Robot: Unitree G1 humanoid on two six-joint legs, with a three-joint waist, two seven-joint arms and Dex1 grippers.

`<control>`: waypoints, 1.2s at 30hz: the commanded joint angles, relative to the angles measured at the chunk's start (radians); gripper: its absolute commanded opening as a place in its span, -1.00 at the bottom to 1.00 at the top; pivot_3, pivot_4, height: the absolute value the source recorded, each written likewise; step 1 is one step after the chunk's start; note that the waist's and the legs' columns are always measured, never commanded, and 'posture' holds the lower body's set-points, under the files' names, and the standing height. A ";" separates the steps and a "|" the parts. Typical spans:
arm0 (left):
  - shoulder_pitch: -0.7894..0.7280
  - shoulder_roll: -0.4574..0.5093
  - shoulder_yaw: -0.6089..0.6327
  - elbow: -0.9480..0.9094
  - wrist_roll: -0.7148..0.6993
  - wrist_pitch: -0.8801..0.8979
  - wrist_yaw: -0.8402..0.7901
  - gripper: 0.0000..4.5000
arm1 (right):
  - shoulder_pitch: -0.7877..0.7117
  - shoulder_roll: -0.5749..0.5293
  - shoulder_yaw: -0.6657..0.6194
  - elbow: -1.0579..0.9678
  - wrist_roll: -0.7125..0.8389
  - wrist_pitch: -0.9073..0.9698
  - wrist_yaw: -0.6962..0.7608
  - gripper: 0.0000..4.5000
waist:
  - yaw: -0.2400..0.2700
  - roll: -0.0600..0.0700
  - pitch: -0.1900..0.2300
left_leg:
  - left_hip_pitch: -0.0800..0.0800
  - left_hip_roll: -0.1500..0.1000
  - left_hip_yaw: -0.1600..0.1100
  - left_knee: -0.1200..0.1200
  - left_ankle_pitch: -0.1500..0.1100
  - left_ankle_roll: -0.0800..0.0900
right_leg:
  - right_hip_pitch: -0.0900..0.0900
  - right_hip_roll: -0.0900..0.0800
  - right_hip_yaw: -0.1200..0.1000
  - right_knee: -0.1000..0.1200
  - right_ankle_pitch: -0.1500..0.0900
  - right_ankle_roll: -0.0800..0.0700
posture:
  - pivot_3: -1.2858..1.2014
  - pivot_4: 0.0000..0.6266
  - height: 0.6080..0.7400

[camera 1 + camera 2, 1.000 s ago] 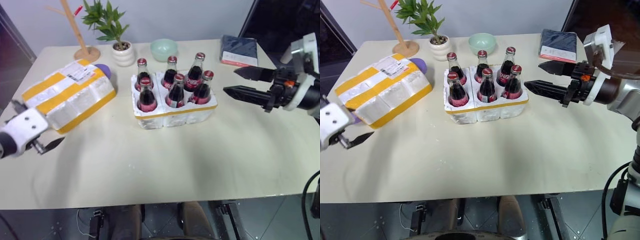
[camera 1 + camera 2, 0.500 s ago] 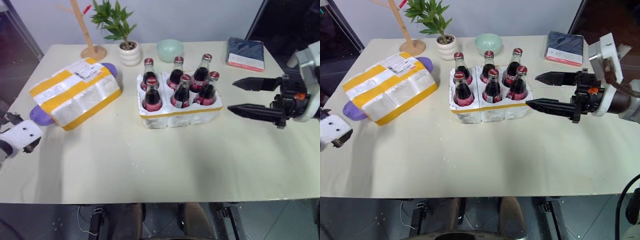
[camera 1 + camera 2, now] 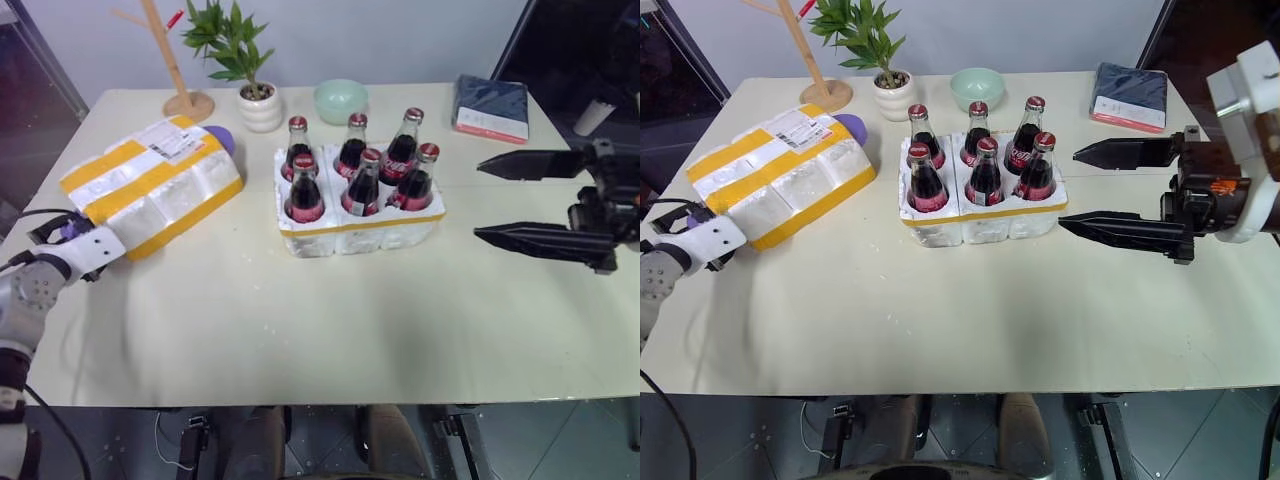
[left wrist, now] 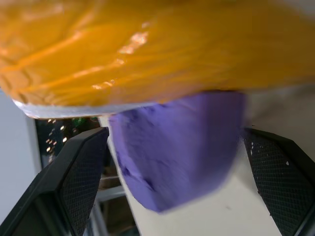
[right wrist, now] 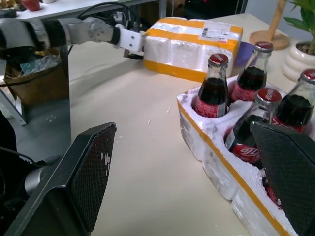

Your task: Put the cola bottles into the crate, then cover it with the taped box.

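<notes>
Box end reached: my left gripper [image 4: 172,196] moved in to taped box [image 3: 150,190] near table [image 3: 330,330] left edge, jaws wide, straddling purple thing [image 4: 177,147] beneath. Cola bottles [image 3: 360,170] all in crate [image 3: 360,225], centre-back. Right gripper [image 3: 1090,190] backed off, wide, empty. Covering next.

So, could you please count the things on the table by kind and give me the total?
Cola bottles, all standing in the crate: 6
Foam crate: 1
Taped box: 1
Purple object under the taped box: 1
Potted plant: 1
Green bowl: 1
Dark book: 1
Wooden stand: 1
Total: 13
</notes>
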 commanded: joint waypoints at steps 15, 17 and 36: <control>-0.220 -0.009 -0.113 0.235 0.058 -0.077 0.106 -0.67 | 0.067 -0.033 -0.109 -0.048 0.086 0.002 -0.127 1.00 | 0.000 0.001 -0.002 | 0.001 0.000 0.000 0.001 0.000 0.000 | 0.001 0.000 0.000 0.001 0.000 0.000 | 0.03 -0.52 0.98; -0.241 0.003 -0.098 0.201 0.039 -0.082 0.092 -0.67 | 0.096 -0.041 -0.122 -0.037 0.098 0.025 -0.110 1.00 | 0.002 0.001 -0.002 | 0.001 0.000 0.000 0.001 0.000 0.000 | 0.001 0.000 0.000 0.001 0.000 0.000 | 0.03 -0.52 0.98; -0.468 -0.006 -0.018 -0.466 -0.121 0.068 -0.214 -0.67 | 0.153 0.001 -0.054 -0.021 0.008 -0.093 -0.113 1.00 | -0.004 -0.001 -0.001 | -0.001 0.000 -0.001 0.002 0.000 0.000 | 0.001 0.000 0.000 0.000 0.000 0.001 | 0.03 -0.52 0.98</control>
